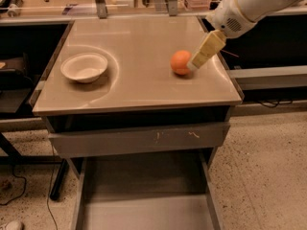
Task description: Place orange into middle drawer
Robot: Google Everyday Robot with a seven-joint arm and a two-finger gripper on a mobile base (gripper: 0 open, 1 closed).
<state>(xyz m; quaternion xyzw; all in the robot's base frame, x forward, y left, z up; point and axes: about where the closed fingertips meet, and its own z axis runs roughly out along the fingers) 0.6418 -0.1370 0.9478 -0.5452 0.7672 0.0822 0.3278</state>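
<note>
End effector (194, 65) tip against the orange (179, 62) on the tan tabletop (139, 51)

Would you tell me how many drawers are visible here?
2: the shut scratched-front drawer under the tabletop, and the open middle drawer below it; lower ones may be hidden. The hand sits beside the orange.
</note>
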